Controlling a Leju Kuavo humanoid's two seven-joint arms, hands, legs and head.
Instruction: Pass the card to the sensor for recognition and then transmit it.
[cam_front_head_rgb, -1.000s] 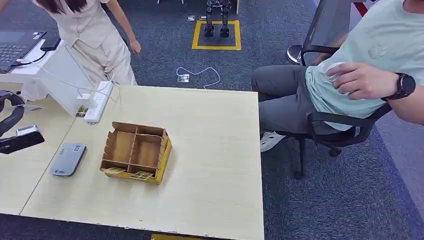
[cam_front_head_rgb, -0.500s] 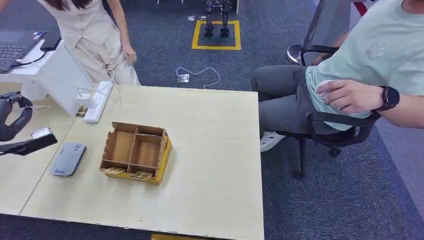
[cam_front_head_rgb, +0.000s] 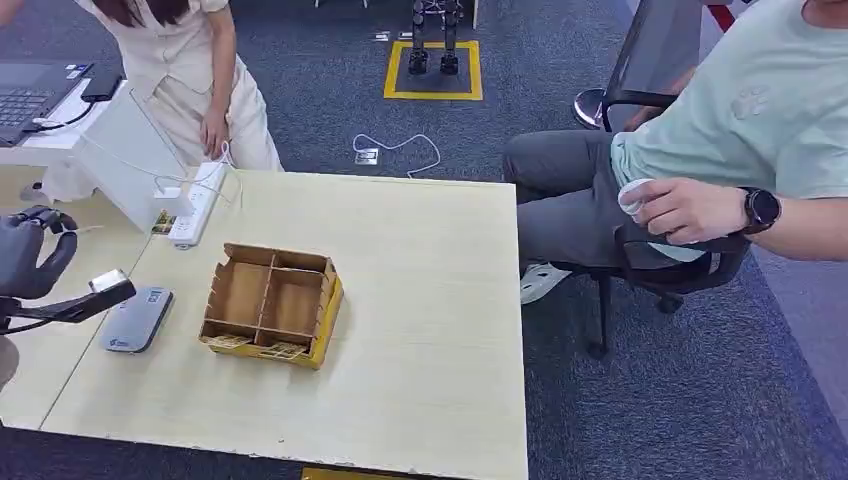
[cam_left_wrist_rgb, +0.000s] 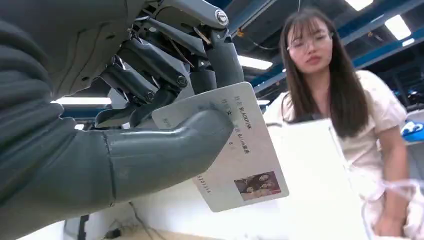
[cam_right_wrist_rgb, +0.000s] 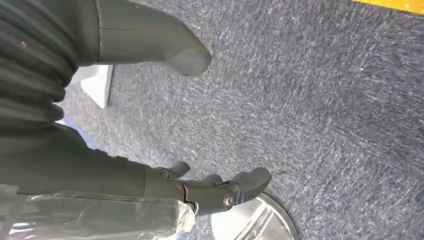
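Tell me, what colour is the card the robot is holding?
The card is white with dark print and a small photo, best seen in the left wrist view.

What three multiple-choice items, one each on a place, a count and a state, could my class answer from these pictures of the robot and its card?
1. Where does the grey sensor lie on the table?
A. inside the box
B. beside the cardboard box, towards the left hand
C. on the floor

2. How many people are in the head view?
A. one
B. two
C. four

3. What is the left hand doing?
A. holding the card
B. hanging free
C. pressing the power strip

Answers: 1 B, it sits on the tabletop next to the box; 2 B, one stands, one sits; 3 A, the thumb pins the card.
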